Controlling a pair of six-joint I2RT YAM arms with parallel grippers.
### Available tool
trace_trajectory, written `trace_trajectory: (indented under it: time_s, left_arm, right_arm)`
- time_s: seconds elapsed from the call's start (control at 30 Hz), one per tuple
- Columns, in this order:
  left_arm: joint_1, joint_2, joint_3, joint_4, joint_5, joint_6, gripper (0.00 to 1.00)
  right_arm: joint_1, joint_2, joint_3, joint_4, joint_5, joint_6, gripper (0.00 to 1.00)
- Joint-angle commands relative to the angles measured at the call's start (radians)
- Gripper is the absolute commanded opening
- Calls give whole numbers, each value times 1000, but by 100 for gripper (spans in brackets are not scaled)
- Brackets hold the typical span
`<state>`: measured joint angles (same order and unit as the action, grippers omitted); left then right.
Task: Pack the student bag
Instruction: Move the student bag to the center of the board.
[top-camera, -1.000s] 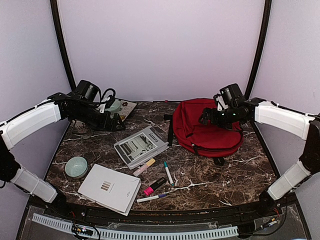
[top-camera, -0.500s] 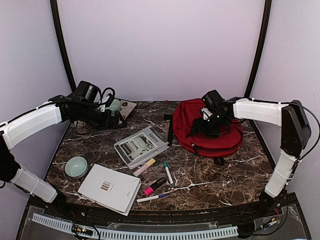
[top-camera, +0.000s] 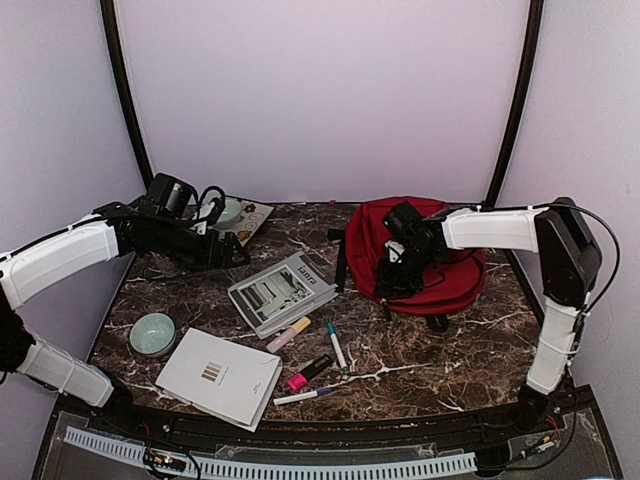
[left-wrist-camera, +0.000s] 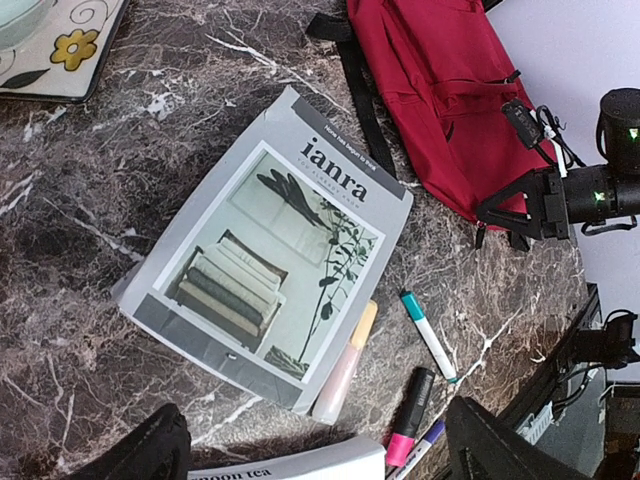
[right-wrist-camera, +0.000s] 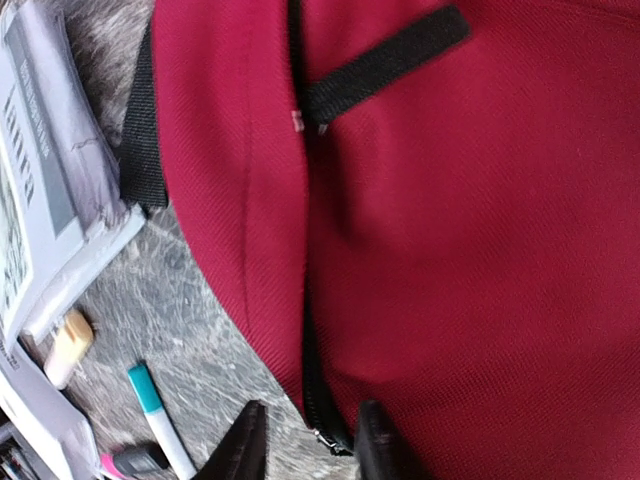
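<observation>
Early stage, nothing packed yet. R claw (right-wrist-camera: 310, 445) right over bag (top-camera: 430, 265), part-open, fingers either side of zip pull (right-wrist-camera: 328, 437), no grip seen. Zip looks closed. L claw (left-wrist-camera: 320, 455) wide open, empty, magazine (left-wrist-camera: 270, 260) beneath. Pens (top-camera: 337, 345), notebook (top-camera: 220, 375) loose on tabletop (top-camera: 450, 340).

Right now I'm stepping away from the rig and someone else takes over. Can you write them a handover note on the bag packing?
Left end effector: open, empty, hovering above the magazine.
Right end effector: jaws narrowly apart, straddling the zip slider on the student bag; no grip visible.
The bag lies at the table's far right, and its zip is shut where visible.
Done: nothing seen packed.
Left: open the bag, then load the magazine, white book and markers.
</observation>
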<state>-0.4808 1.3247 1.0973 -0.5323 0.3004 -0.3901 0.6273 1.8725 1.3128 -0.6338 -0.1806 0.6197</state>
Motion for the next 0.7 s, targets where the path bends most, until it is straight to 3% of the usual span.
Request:
trace_trajectory:
  time_s: [0.0, 0.13, 0.33, 0.67]
  left_arm:
    - [-3, -66, -41, -5, 12, -23, 90]
    - [-4, -63, -38, -28, 7, -23, 89]
    - [-4, -37, -7, -16, 36, -79, 88]
    - [-4, 100, 46, -1, 42, -188, 86]
  right_arm:
    - [37, 26, 2, 31, -57, 26, 24]
    - [70, 32, 19, 46, -82, 41, 21]
    - [89, -9, -9, 77, -114, 93, 24]
    - [91, -149, -3, -25, 4, 171, 66]
